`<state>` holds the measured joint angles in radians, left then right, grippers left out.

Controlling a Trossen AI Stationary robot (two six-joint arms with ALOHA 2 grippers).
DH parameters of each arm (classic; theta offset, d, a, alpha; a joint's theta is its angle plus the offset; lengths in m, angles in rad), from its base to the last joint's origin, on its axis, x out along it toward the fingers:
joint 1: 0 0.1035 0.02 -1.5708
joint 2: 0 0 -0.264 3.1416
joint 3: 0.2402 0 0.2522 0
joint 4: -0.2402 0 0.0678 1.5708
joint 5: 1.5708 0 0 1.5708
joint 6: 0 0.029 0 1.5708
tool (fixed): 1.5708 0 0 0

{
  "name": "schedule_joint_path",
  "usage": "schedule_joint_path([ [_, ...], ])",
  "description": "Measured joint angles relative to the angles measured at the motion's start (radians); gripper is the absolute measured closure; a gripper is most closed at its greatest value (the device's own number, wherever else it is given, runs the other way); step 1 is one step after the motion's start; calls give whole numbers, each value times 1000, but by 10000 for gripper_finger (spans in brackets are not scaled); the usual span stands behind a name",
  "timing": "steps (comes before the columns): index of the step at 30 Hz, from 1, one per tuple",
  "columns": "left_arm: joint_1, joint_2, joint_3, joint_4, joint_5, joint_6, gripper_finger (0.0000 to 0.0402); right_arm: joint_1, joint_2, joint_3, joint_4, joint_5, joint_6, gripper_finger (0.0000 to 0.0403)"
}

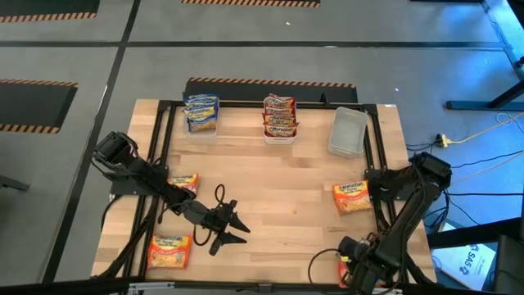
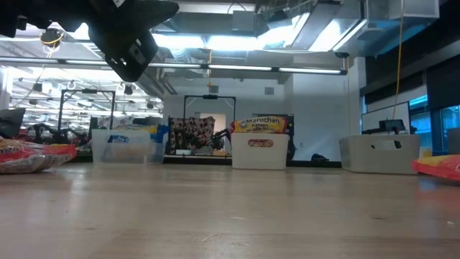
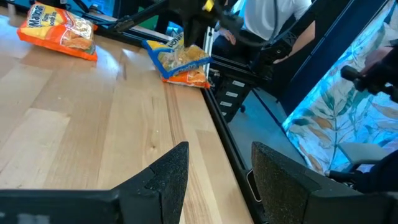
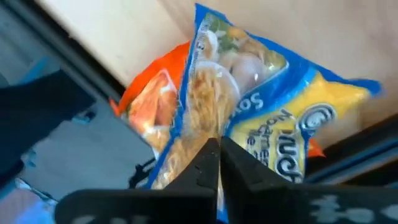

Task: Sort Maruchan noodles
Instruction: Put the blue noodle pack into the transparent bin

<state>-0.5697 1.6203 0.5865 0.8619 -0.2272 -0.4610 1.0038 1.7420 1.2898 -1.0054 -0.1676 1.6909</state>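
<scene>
My left gripper [image 1: 237, 230] [image 3: 217, 180] hangs open over bare wood in the near-left half of the table, touching nothing. My right gripper [image 1: 350, 267] [image 4: 217, 155] is at the table's near right corner, shut on a blue-and-yellow noodle packet [image 4: 261, 93] [image 3: 178, 61]. That packet lies over an orange packet [image 4: 149, 106]. Three more orange packets lie flat on the table: two on the left [image 1: 183, 183] [image 1: 169, 250] and one on the right [image 1: 352, 197] [image 3: 59, 31]. My right gripper pinches the blue-and-yellow packet between its two shut fingers at the middle of the packet's face. The fingers come from above, pointing down. The packet is tipped up, and its lower part rests on the orange packet at the table's corner.
Along the far edge stand three bins: one with blue packets [image 1: 201, 113], one with red packets [image 1: 279, 119], one without packets [image 1: 347, 131]. A black frame rail [image 3: 227, 93] runs along the table's edge. Bare wood lies across the middle. A person shows beyond the table in the left wrist view.
</scene>
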Motion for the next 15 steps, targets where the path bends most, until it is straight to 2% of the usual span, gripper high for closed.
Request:
schedule_joint_path([
  [6,0,0,0,1,0,0,233,-71,-3,89,-43,166,-198,402],
  [11,0,0,0,0,4,-5,233,-73,-2,89,-50,134,-157,393],
  [15,0,0,0,0,9,-1,233,-30,-2,74,-66,77,-54,359],
])
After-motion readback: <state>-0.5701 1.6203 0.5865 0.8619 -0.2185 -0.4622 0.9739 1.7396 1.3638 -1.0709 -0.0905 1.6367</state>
